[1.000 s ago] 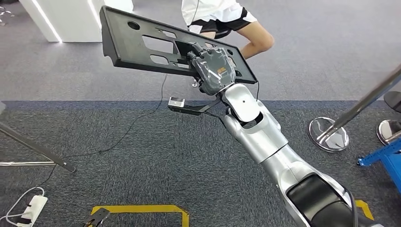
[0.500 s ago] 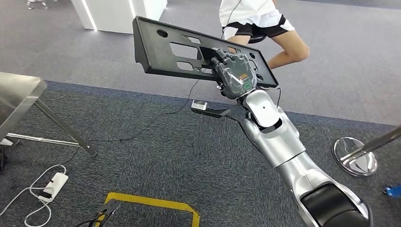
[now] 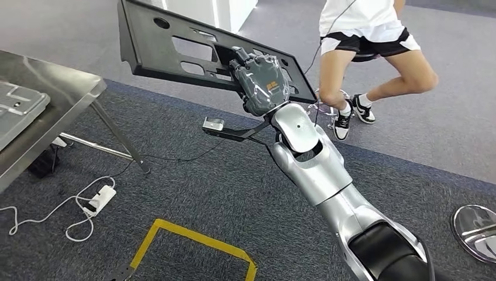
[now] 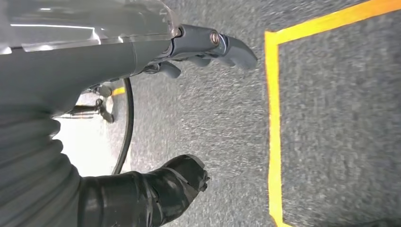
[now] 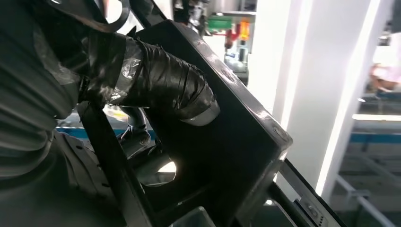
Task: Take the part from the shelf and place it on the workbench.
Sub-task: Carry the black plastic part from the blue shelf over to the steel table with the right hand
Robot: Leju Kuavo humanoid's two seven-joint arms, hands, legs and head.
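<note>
So I've got my right hand (image 3: 261,82) wrapped around the part (image 3: 175,50), a long flat black plastic panel with cutouts, held up in the air near its middle, fingers hooked through an opening. The table (image 3: 64,96) is off to my left, well apart from it. My guess is it's stiff and fairly light, and gripping it close to the middle should keep it fairly balanced. My left hand (image 4: 208,45) hangs over the carpet, loosely open and holding nothing.

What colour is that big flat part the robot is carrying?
Black, the part held in the right hand; clearest in the head view.
</note>
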